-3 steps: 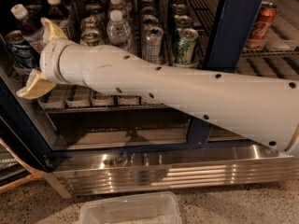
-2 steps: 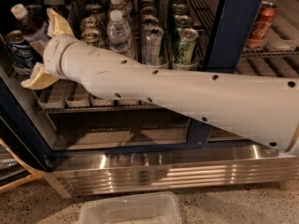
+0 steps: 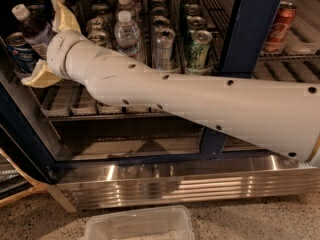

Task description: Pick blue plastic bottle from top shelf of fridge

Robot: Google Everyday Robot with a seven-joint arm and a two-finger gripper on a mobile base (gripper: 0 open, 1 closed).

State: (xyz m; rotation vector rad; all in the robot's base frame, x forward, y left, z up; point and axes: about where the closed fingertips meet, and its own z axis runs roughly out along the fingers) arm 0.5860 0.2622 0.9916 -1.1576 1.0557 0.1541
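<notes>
Claw (image 3: 44, 46) is wide open and holds nothing. The blue plastic bottle (image 3: 36, 31) leans between its yellow fingers (image 3: 62, 19), above the top shelf (image 3: 57, 100). I judge this the grasping step: next it should close firmly, then lift.

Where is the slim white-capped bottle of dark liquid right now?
Camera view, far left of the grey wire top shelf: the bottle tilts above a blue soda can, between the open gripper's yellowish fingers.

The hand (image 3: 42, 44) is inside the fridge (image 3: 250, 29), at the left end of the shelf (image 3: 67, 117). Its spread fingers (image 3: 64, 19) straddle the tilted brown bottle (image 3: 31, 28), beside a blue can (image 3: 19, 49).
</notes>
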